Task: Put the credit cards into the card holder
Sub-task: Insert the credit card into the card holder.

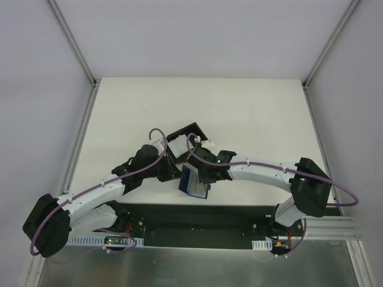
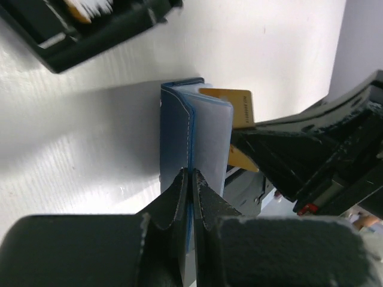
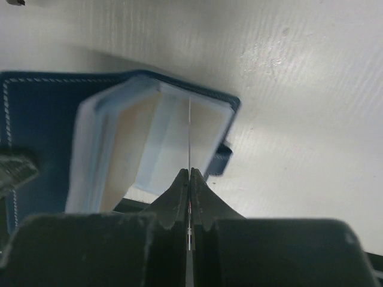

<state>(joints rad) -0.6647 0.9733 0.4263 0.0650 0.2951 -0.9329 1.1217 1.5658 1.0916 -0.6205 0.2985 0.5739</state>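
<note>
While the left end effector (image 2: pixel 189 179) clamps one flap of the blue card holder (image 1: pixel 194 182) near the overhead frame's centre, the right end effector (image 3: pixel 189 179) pinches a tan credit card (image 2: pixel 234 106) between its open flaps.

Item counts:

- Arms: 2, namely the left arm (image 1: pixel 102 194) and the right arm (image 1: pixel 263 172).
- Grippers: 2, namely the left gripper (image 2: pixel 188 173) and the right gripper (image 3: pixel 189 173). Each has 2 fingers, 4 fingers in total.
- Card holder (image 1: pixel 194 181): 1, with 2 halves.
- Credit card (image 2: pixel 230 104): 1 tan card can be counted in the left wrist view. The right wrist view shows 1 thin card edge.
- Black frame (image 1: pixel 188 134): 1. The items inside it are blurred in the left wrist view, so their count cannot be told.
- Table (image 1: pixel 251 113): 1.
</note>
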